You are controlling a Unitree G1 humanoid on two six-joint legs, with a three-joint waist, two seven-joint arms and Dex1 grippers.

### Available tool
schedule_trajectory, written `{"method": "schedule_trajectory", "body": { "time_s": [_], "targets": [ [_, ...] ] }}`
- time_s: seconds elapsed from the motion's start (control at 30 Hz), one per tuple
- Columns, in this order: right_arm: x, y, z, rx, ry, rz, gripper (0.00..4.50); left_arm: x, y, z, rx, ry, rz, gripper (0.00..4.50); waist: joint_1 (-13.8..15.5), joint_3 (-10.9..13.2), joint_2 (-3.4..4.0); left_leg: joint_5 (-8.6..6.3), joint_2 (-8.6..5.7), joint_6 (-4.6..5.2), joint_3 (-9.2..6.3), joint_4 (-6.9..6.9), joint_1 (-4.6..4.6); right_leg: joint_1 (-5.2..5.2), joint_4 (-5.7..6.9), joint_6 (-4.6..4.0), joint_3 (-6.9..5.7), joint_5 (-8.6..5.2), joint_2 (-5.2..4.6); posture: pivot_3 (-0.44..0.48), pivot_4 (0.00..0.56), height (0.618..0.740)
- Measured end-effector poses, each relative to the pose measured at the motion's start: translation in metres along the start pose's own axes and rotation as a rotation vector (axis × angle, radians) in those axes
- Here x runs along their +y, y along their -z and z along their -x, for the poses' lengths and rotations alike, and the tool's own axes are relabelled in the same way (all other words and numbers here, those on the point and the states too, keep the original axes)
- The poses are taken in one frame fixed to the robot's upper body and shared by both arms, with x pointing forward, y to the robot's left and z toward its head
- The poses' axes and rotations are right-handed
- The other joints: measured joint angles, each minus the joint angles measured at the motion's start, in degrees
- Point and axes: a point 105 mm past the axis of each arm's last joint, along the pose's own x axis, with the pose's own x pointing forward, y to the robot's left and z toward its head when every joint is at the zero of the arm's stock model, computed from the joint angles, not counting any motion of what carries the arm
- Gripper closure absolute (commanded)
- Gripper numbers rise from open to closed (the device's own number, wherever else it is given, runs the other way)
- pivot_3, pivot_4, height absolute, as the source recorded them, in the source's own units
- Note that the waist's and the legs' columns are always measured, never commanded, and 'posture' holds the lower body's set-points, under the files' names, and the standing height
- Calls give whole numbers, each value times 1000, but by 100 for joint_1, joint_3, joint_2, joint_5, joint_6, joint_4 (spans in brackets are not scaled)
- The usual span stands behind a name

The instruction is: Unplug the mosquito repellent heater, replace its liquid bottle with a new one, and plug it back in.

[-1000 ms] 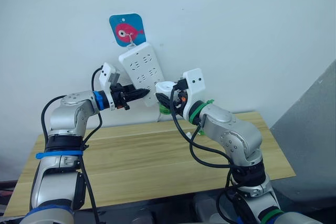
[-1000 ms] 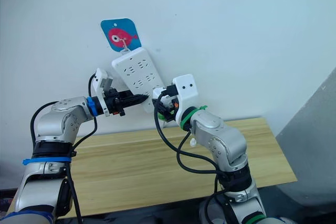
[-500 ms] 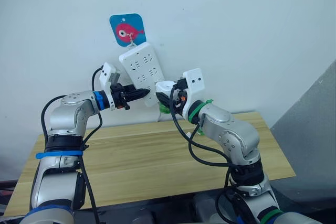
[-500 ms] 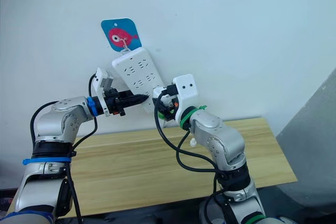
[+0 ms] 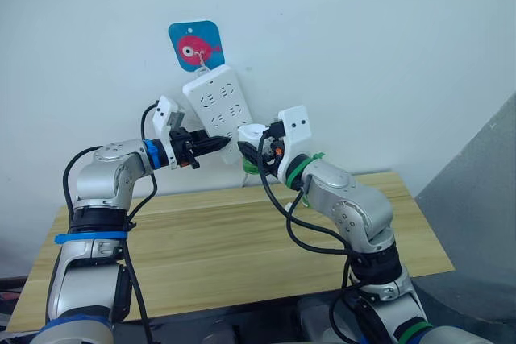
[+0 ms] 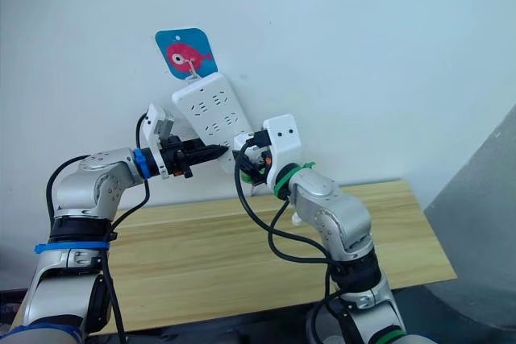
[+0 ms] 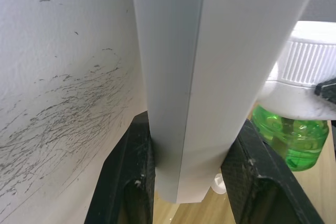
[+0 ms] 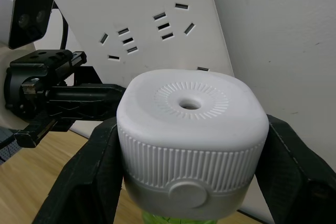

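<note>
From the head views, the left gripper (image 5: 216,143) clamps the lower edge of the white power strip (image 5: 219,110), which hangs tilted on the wall under a blue fish hook (image 5: 196,44). Its wrist view shows the strip's edge pinched between both fingers (image 7: 129,182). Just to the right, the right gripper (image 5: 260,153) holds the mosquito repellent heater (image 8: 189,129) at the strip's lower end, above the worktop (image 5: 234,247). The right wrist view reveals its round vent hole; the left wrist view shows its green liquid bottle (image 7: 289,137).
</note>
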Motion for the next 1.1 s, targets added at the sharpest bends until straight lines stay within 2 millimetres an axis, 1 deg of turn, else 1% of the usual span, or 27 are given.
{"method": "schedule_trajectory", "body": {
  "time_s": [0.17,0.33,0.53,0.67,0.7,0.87,0.93,1.03,1.1],
  "targets": [
    [0,0,-8,-2,-10,23,1458,3,0,4,7,-23,-2,3198,-24,3,4,1,1,-1,1,0,3,0,4,-1,2,1,1,-196,77,740],
    [0,1,-15,-6,-26,24,1458,5,1,7,8,-43,5,3198,-63,6,9,20,3,0,7,0,9,0,9,-23,1,15,8,-196,77,740],
    [1,2,-23,-1,-52,35,1458,8,2,11,18,-61,10,3198,-135,7,11,33,9,6,11,0,9,1,11,-23,-2,15,22,-196,77,740],
    [1,2,-29,2,-72,39,1458,11,2,14,23,-82,10,3198,-163,10,13,50,13,-9,12,-1,10,0,13,-19,-3,17,28,-196,77,740],
    [1,2,-30,4,-73,40,1458,11,2,14,23,-86,10,3198,-166,10,14,55,14,-8,12,-1,10,0,14,-18,-3,19,30,-181,71,740],
    [1,2,-32,5,-82,50,1459,12,2,15,19,-95,11,3198,-168,10,14,62,20,-3,10,-6,14,-1,15,-19,-3,23,40,-181,71,740],
    [1,2,-32,4,-81,51,735,12,2,15,18,-97,4,3198,-167,10,14,62,21,-3,7,-8,12,-3,15,-19,-4,23,41,-179,72,740],
    [2,-1,-30,-2,-78,54,0,7,2,8,-11,-63,0,3198,-130,11,15,62,19,-4,5,-10,1,-5,10,-20,-10,24,37,-179,72,740],
    [1,-2,-24,1,-79,67,0,6,1,6,-12,-56,-16,3198,-110,11,15,61,12,-5,3,-13,-2,-5,8,-40,-14,35,27,-179,72,740]
  ]
}}
